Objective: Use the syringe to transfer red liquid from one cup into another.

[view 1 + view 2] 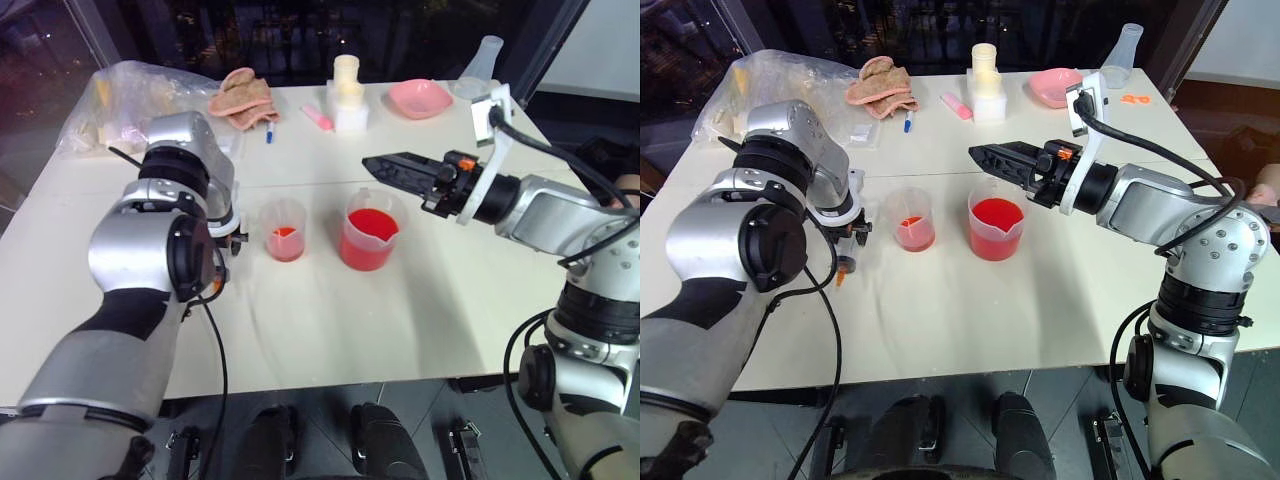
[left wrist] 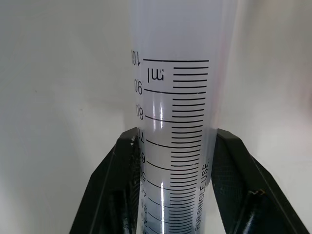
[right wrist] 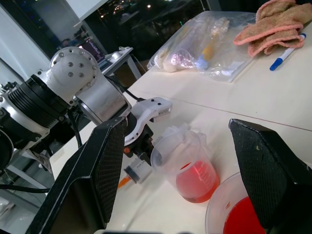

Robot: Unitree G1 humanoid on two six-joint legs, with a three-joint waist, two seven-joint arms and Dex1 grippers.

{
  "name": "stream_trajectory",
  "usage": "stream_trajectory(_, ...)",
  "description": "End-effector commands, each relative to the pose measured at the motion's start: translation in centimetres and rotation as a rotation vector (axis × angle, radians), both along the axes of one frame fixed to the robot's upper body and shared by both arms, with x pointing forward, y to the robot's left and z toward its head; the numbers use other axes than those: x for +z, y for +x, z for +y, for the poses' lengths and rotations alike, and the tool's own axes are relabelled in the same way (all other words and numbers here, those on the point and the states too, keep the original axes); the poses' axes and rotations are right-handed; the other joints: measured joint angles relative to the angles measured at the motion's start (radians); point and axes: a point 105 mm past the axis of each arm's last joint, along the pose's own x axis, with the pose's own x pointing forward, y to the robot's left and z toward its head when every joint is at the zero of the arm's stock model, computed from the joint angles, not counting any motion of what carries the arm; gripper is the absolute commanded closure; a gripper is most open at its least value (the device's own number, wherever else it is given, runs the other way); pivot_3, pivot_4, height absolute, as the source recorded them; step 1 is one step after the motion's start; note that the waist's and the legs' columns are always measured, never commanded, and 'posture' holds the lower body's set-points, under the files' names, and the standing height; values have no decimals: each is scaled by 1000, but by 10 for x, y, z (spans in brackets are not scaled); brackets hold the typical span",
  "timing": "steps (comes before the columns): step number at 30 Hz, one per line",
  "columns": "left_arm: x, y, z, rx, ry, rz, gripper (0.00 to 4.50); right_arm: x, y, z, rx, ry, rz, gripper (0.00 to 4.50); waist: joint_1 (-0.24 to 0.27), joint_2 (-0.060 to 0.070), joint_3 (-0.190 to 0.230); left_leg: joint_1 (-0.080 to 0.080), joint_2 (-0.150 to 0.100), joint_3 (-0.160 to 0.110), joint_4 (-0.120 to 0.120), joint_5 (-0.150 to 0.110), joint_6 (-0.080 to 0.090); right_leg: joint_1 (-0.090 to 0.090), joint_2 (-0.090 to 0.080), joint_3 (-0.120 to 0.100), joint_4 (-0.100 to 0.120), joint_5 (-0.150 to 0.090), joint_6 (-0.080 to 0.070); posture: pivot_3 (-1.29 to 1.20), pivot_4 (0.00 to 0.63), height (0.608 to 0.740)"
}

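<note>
A lab-like test room. Graduated beakers (image 1: 995, 228) of red liquid stand on a plain white counter (image 1: 970, 310). Dark glass walls (image 1: 60, 50) surround it.

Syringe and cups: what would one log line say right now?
left gripper: around clear graduated plastic syringe | right gripper: open, above larger clear beaker | smaller clear beaker: some red liquid

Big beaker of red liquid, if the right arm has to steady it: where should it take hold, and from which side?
Judging by its pose, grip the big beaker around its clear wall above the liquid line, coming level from the robot's right. The right end effector already hovers open above that side, and the small beaker stands close on the left. Stay off the spout.
</note>
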Motion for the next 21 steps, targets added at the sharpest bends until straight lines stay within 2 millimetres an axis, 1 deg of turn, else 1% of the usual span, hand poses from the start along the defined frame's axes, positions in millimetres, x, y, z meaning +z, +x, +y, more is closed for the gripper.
stream_trajectory(1,8,4,10,24,38,-42,1102,10,-5,0,10,7,-49,1051,1,0,0,0,0,0,0,0,0,0,0,0,2,0,0,0,150,740)
stream_trajectory(2,9,5,11,24,39,-50,971,11,-5,1,11,8,-49,1051,2,0,0,0,0,0,1,0,0,-1,0,0,2,0,0,0,150,740)
stream_trajectory(6,15,5,8,26,0,-62,73,11,-3,1,11,8,-48,1051,2,0,0,0,0,0,2,0,-1,0,0,0,3,0,0,0,150,740)
stream_trajectory(10,37,14,4,22,-67,-155,73,11,-2,2,15,11,-49,1051,2,0,0,0,0,0,2,0,-1,-1,0,0,3,0,0,0,150,740)
stream_trajectory(12,53,21,2,22,-98,-243,73,11,-1,2,18,12,-50,1051,2,0,0,0,0,0,2,0,-1,-1,0,0,3,0,0,0,150,740)
stream_trajectory(14,73,30,3,32,-112,-387,73,11,-1,3,21,11,-51,1051,2,0,0,0,0,0,2,0,-1,-1,0,0,3,0,0,0,150,740)
stream_trajectory(16,82,34,5,62,-107,-507,73,10,0,3,24,7,-54,1051,1,0,0,0,0,0,2,0,-1,-1,0,1,4,0,0,0,150,740)
stream_trajectory(18,95,35,7,58,-105,-620,73,10,0,5,36,-7,-63,1051,1,0,0,0,0,0,2,0,-1,-1,-1,1,4,0,0,0,150,740)
stream_trajectory(21,125,26,13,55,-84,-856,73,11,-5,7,77,-41,-94,1051,0,0,0,1,0,1,2,1,-1,-1,0,1,4,0,0,0,150,740)
